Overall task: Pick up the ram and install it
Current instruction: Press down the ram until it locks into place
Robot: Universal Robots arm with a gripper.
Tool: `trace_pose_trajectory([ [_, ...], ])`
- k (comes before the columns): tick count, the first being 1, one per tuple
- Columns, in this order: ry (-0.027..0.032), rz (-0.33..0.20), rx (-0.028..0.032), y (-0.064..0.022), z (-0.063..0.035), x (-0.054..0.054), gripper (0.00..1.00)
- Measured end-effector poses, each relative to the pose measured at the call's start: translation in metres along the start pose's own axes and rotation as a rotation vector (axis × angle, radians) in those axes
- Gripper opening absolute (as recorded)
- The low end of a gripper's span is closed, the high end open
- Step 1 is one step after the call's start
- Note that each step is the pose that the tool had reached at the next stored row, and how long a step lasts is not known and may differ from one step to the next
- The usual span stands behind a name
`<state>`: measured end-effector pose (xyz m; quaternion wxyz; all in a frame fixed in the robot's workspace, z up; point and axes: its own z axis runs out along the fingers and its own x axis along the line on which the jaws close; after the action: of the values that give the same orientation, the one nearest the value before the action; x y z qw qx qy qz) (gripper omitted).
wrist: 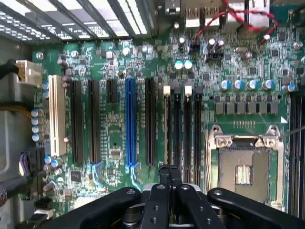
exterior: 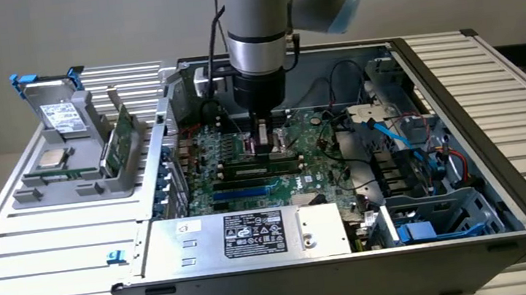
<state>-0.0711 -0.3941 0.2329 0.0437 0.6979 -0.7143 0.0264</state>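
Ram [exterior: 263,167]: a long, narrow green stick carrying a row of dark chips. It stands on its long edge in a memory slot [exterior: 262,175] near the middle of the motherboard [exterior: 315,158], level and running across the exterior view from left to right.

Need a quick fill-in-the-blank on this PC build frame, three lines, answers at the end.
1. The gripper hangs inside the open computer case, just above the green ____.
2. In the wrist view, among the long black slots, one slot is coloured ____.
3. The gray holder stands outside the case, on the exterior view's ____.

Missing words: motherboard; blue; left
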Motion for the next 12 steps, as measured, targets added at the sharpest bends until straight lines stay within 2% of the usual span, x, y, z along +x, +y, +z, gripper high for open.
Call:
trace_pose_trajectory([
  [5,-0.0002,0.000,0.0004,0.0084,0.0011,0.0001,0.11],
  [12,0.0005,0.000,0.0001,0.0103,0.0051,-0.0001,0.11],
])
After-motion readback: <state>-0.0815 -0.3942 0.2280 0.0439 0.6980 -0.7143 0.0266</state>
